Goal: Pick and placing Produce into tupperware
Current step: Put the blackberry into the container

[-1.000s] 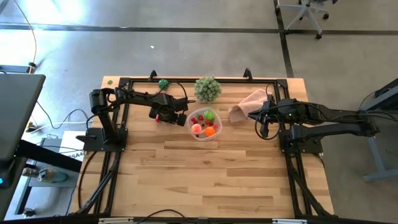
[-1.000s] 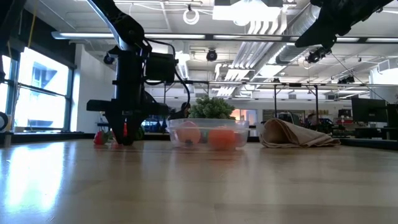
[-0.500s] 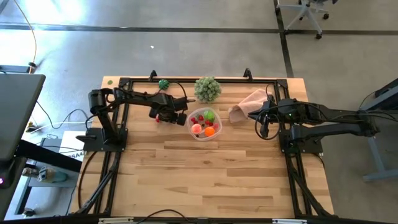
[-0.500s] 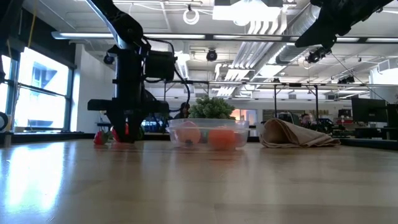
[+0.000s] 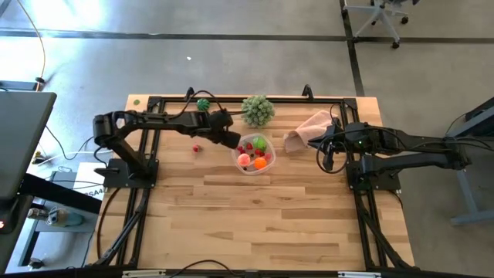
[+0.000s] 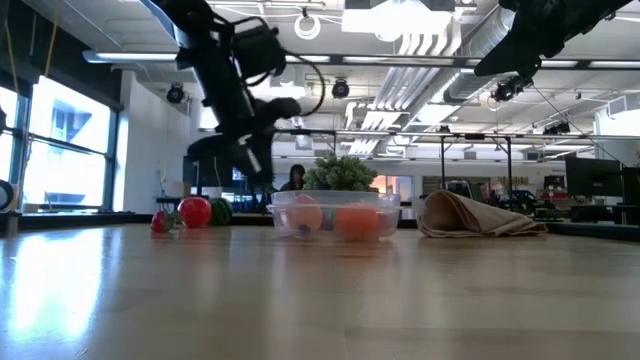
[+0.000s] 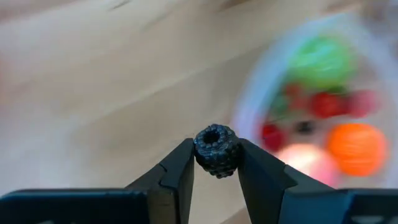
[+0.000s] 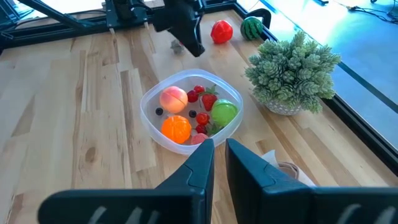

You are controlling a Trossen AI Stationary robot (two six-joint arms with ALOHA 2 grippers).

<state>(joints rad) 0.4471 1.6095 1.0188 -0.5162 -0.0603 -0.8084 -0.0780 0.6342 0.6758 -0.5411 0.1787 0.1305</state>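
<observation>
Nearby, leafy ball (image 5: 258, 110) beside tupperware (image 5: 253, 154)

Motion is smearing the tupperware (image 7: 317, 106) and its produce (image 7: 356, 146) in the left wrist view, hiding fine detail.

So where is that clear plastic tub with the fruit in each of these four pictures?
High view: the tupperware sits at the table's middle, towards the far edge.
Low view: the tub stands at the centre, on the tabletop.
Left wrist view: its blurred rim shows at the right, beyond the dark berry that the left gripper holds.
Right wrist view: it lies at the centre.
Shared landmark: the orange fruit inside it.
</observation>
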